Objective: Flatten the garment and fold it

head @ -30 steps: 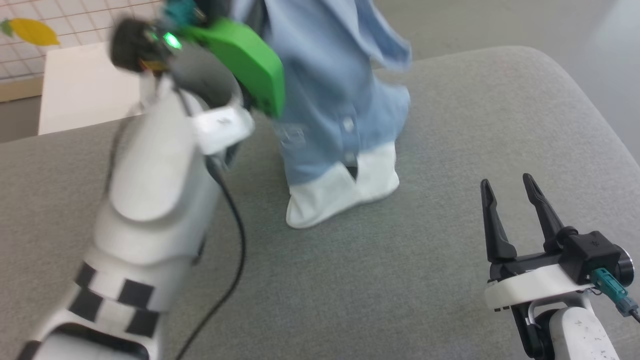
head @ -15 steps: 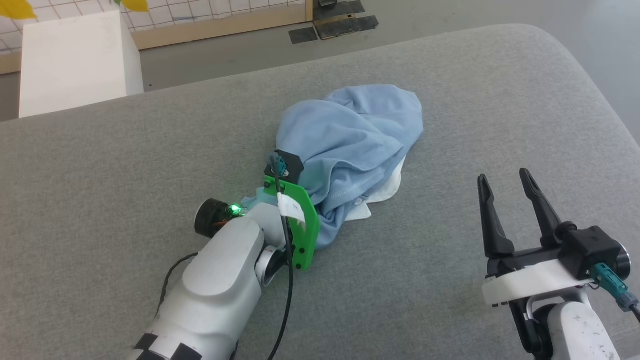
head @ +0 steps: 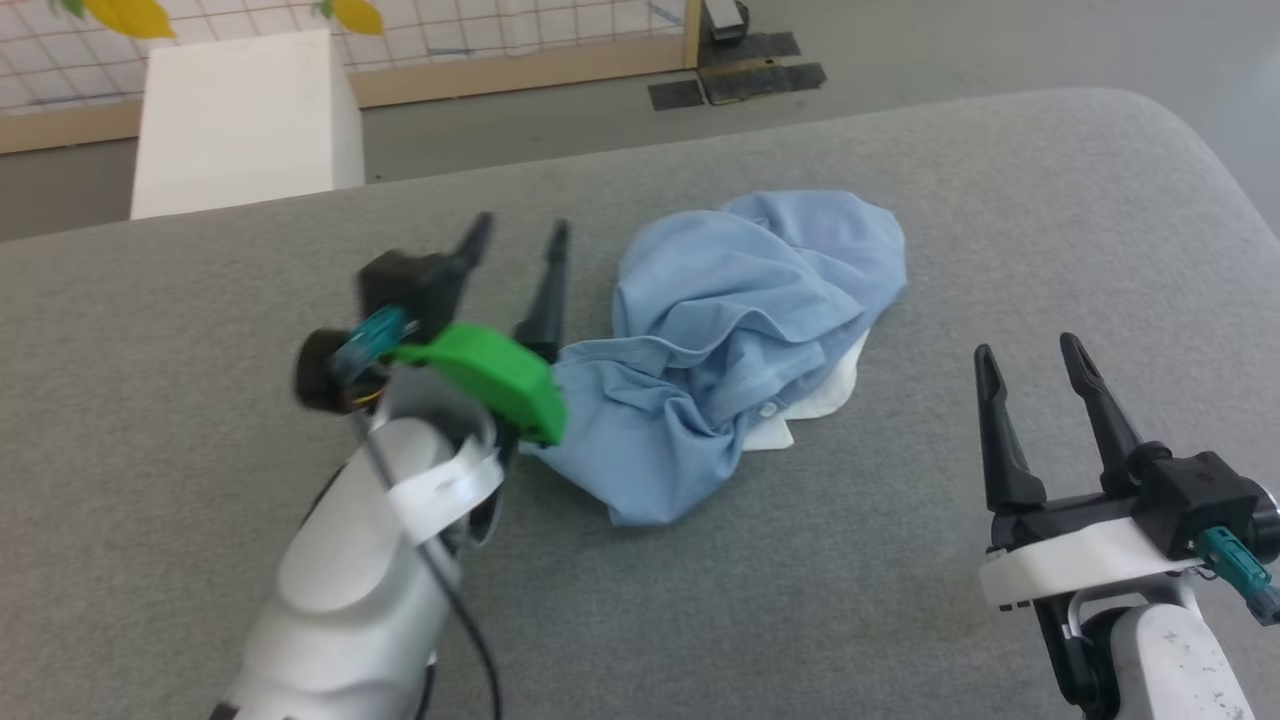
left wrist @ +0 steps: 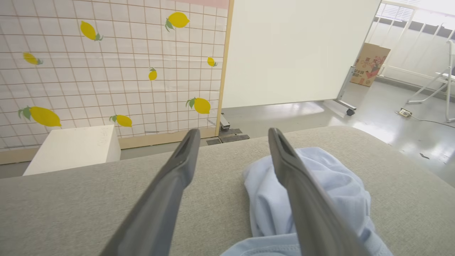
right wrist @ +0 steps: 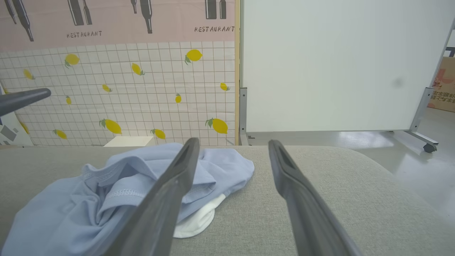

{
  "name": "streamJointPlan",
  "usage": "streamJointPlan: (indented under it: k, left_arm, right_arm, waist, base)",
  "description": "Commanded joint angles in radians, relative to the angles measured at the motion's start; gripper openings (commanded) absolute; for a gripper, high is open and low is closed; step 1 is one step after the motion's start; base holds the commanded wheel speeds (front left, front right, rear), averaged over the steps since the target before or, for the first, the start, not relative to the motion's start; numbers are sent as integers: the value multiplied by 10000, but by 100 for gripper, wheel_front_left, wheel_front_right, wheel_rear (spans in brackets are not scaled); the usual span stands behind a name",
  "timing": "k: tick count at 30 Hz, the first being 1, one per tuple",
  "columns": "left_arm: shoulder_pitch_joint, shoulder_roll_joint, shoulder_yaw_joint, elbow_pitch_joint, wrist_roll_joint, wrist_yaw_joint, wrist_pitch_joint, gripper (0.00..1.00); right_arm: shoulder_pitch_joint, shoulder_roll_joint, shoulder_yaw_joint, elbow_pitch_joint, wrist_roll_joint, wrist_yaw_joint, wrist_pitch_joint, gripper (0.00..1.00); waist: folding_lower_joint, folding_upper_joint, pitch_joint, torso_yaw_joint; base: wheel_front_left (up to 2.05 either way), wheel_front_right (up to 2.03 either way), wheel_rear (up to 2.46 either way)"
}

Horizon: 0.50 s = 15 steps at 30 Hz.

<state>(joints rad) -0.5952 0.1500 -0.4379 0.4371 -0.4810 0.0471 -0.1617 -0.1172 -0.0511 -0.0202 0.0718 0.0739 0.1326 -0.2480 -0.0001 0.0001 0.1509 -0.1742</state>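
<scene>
The light blue T-shirt [head: 740, 330] lies crumpled in a loose heap on the grey upholstered surface [head: 900, 580], roughly midway across it and closer to the far edge than the near one. Its soft cloth is bunched into deep folds and ridges, nothing spread flat. A white panel [head: 838, 385] peeks from beneath the heap's right side, and a stitched hem shows among the folds.

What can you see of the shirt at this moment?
The shirt is light blue, soft-looking fabric with stitched hems and a white panel peeking out at its right edge. It lies crumpled in a heap, not flattened, on the grey cushion, near its middle. The left tool stands open at its left side, gripping none of it.
</scene>
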Motion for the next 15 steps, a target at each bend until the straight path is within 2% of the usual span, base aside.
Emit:
streamJointPlan:
  k: [1,4,8,15]
  left_arm:
    - [442,211,182,-198,53,108,-414,100]
    - [1121,494,702,-838,88,230,-898,100]
    - [2120,728,1452,-1791,293,208,-991,100]
    - [4040,572,2457,-3156,1035,-86,-997,100]
  right_arm:
    - [128,9,-46,-107,-95,-19,36,100]
    - [226,9,-127,-258,-210,-19,157,100]
    - [344,9,-185,-397,-329,-19,307,100]
    - [614,9,-193,-562,-477,-19,538,100]
  waist:
    - [1,-1,-256,334]
    - [1,-1,-384,592]
    - [1,-1,-533,855]
    - [1,-1,-711,1137]
  base:
    - [0,0,0]
    - [0,0,0]
    - [0,0,0]
    - [0,0,0]
